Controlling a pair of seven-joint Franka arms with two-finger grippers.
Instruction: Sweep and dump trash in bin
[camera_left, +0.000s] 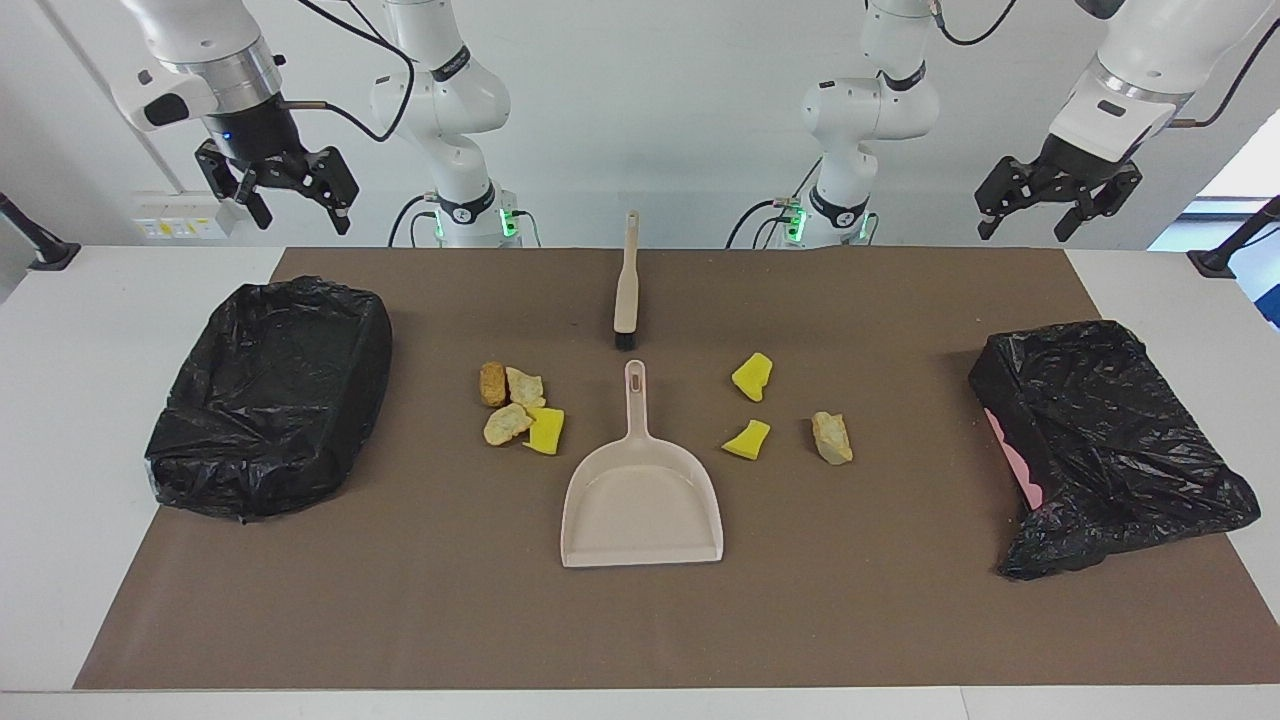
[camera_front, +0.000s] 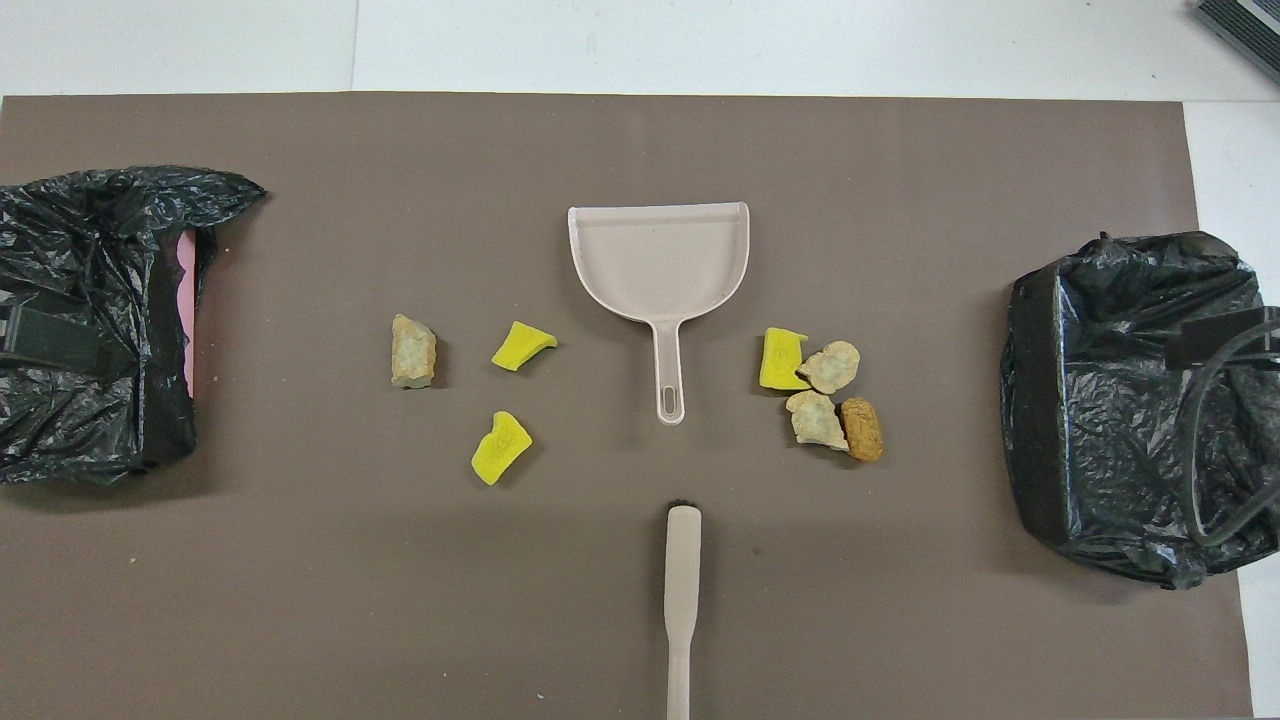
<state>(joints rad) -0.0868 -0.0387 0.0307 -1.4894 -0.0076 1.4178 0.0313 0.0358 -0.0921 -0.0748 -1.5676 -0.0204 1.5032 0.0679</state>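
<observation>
Trash lies loose on the brown mat (camera_left: 640, 620) at mid-frame in the facing view, in two groups either side of the dustpan (camera_left: 642, 505): a tight cluster (camera_left: 518, 408) of four pieces, two pale lumps, one brown lump and one yellow wedge, and a spread group of three, two yellow wedges (camera_left: 752, 376) (camera_left: 747, 440) and one pale lump (camera_left: 831, 437). That makes seven pieces: three yellow, four bread-like.

One brush (camera_left: 626, 292) lies above the dustpan's handle, its bristles pointing at it. Two bins lined with black bags sit at the mat's ends, one at centre left (camera_left: 270, 395), one at centre right (camera_left: 1105, 460) with its bag slumped, possibly over the opening.

Risks, as I judge them: light sponge wedges could skip past the pan's lip or roll off when it tilts; the scattered three need separate strokes; the sagging bag could block dumping.

Both arms wait, raised. The right gripper (camera_left: 285, 200), upper left, and the left gripper (camera_left: 1040, 205), upper right, have fingers spread, holding nothing.
</observation>
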